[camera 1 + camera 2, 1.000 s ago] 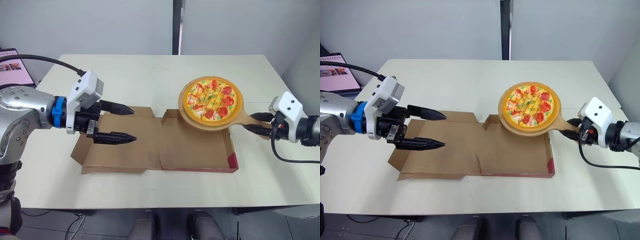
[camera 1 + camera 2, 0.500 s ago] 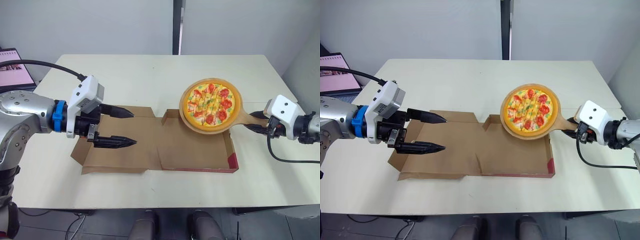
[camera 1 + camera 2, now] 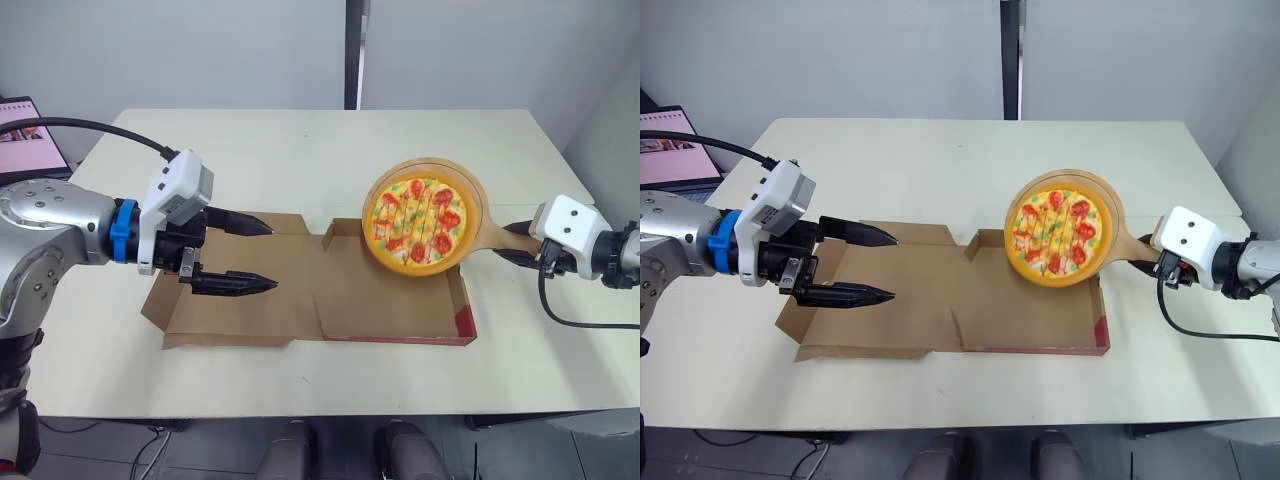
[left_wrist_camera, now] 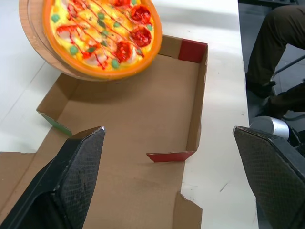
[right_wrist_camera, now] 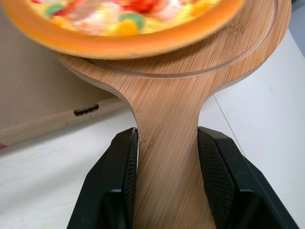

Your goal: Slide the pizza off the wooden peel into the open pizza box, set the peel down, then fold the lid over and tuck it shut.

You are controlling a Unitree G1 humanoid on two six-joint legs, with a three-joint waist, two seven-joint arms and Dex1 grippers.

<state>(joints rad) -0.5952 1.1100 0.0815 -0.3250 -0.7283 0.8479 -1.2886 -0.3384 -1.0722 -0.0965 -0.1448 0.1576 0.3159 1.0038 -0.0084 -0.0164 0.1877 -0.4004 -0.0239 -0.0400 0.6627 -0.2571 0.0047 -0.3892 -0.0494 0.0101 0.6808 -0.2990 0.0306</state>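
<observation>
Two claws are in use. My left claw [image 3: 268, 256] has its fingers spread wide and holds nothing. It hangs over the flat lid [image 3: 235, 315] of the pizza box [image 3: 462, 322], which lies open on the counter [image 3: 300, 150]. Ahead of its fingertips lies the tray [image 3: 385, 300], bare cardboard with raised side walls.

My right claw [image 5: 167, 131] has both fingers pressed against the sides of the handle of the wooden peel [image 3: 474, 190], pinching it. Beyond this claw the handle widens into the round blade, held above the tray's far corner on the right claw's side.

The pizza [image 3: 418, 220] rests on the blade, off-centre, toward the edge farthest from my right claw. It overhangs that edge above the tray and leaves a crescent of bare wood on the claw side. I cannot tell whether the pizza's rim touches the cardboard.

Outboard of my left arm, beyond the counter's corner, a laptop screen [image 3: 25, 135] is lit.
</observation>
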